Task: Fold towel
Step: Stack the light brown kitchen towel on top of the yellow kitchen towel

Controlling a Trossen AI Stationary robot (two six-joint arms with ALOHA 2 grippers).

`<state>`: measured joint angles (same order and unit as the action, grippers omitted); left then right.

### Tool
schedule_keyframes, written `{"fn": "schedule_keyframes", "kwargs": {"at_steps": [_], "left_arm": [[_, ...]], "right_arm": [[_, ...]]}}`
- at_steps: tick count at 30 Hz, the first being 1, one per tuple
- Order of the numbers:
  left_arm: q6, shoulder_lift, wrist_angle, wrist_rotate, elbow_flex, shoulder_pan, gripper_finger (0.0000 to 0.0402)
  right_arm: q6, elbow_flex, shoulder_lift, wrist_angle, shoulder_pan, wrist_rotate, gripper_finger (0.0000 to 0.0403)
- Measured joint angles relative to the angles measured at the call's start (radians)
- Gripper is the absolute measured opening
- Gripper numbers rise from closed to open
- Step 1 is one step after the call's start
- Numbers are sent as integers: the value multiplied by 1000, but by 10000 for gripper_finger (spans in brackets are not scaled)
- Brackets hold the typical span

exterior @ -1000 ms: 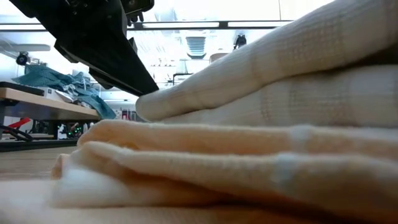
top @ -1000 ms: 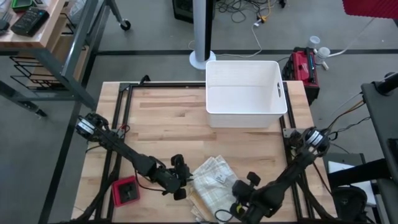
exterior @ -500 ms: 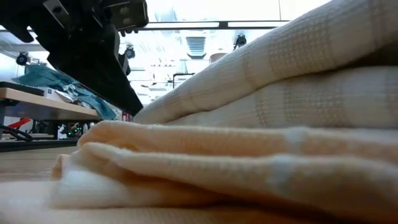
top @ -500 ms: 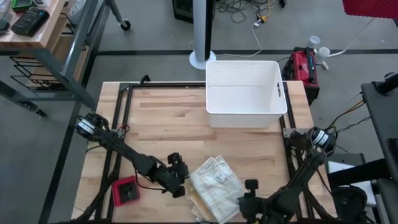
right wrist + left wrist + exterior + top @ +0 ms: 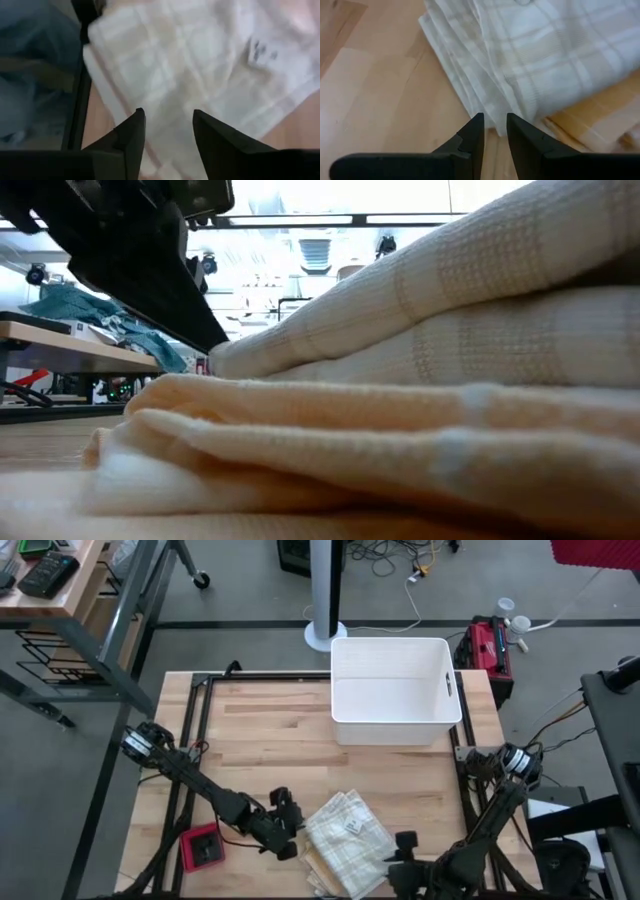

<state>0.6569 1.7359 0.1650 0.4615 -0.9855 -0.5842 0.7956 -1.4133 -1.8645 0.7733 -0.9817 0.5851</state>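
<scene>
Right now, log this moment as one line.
towel: folded, near table edge | left tool: beside towel, empty | right tool: open, off towel

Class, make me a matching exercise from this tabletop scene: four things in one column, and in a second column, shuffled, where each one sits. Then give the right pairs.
Things:
1. towel
2. white bin
3. red device
4. left gripper

Places:
A. at the table's far edge, right of middle
B. beside the towel's left edge
C. folded, at the near edge between the two arms
D. near the table's front left corner

Pairs: 1-C, 2-A, 3-D, 4-B
</scene>
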Motion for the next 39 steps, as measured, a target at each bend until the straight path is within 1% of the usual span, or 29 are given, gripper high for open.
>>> {"fn": "schedule_keyframes", "kwargs": {"at_steps": [2, 5, 8, 14, 16, 19, 24, 28, 30, 32, 37, 38, 39], "left_arm": [[0, 0, 15, 1, 0, 1, 76], [10, 0, 31, 2, 1, 6, 76], [11, 0, 29, 3, 1, 6, 76], [17, 0, 26, 3, 9, 5, 76], [26, 0, 18, 3, 19, 5, 76], [34, 0, -28, 4, 45, 5, 76], [37, 0, -149, 2, 106, 5, 76], [41, 0, -191, 1, 129, 5, 76], [41, 0, -191, 1, 130, 5, 76], [41, 0, -191, 1, 130, 5, 76], [41, 0, -191, 1, 130, 5, 76], [41, 0, -191, 1, 130, 5, 76], [41, 0, -191, 1, 130, 5, 76]], "right_arm": [[11, 9, -1, 9, 0, -38, 161], [-58, 14, -17, -9, -3, -62, 162], [-139, 15, -43, -32, -4, -62, 163], [-179, -4, -103, -54, 3, -58, 176], [-197, -18, -125, -54, 3, -22, 181], [-233, -45, -165, -55, 5, 30, 185], [-301, -93, -238, -52, 24, 36, 185], [-312, -129, -286, -42, 31, 29, 181], [-309, -144, -298, -36, 32, 26, 165], [-307, -154, -300, -20, 33, 22, 135], [-280, -201, -286, 67, 33, 9, 24], [-280, -214, -284, 86, 33, 9, 15], [-279, -227, -283, 104, 33, 12, 14]]}}
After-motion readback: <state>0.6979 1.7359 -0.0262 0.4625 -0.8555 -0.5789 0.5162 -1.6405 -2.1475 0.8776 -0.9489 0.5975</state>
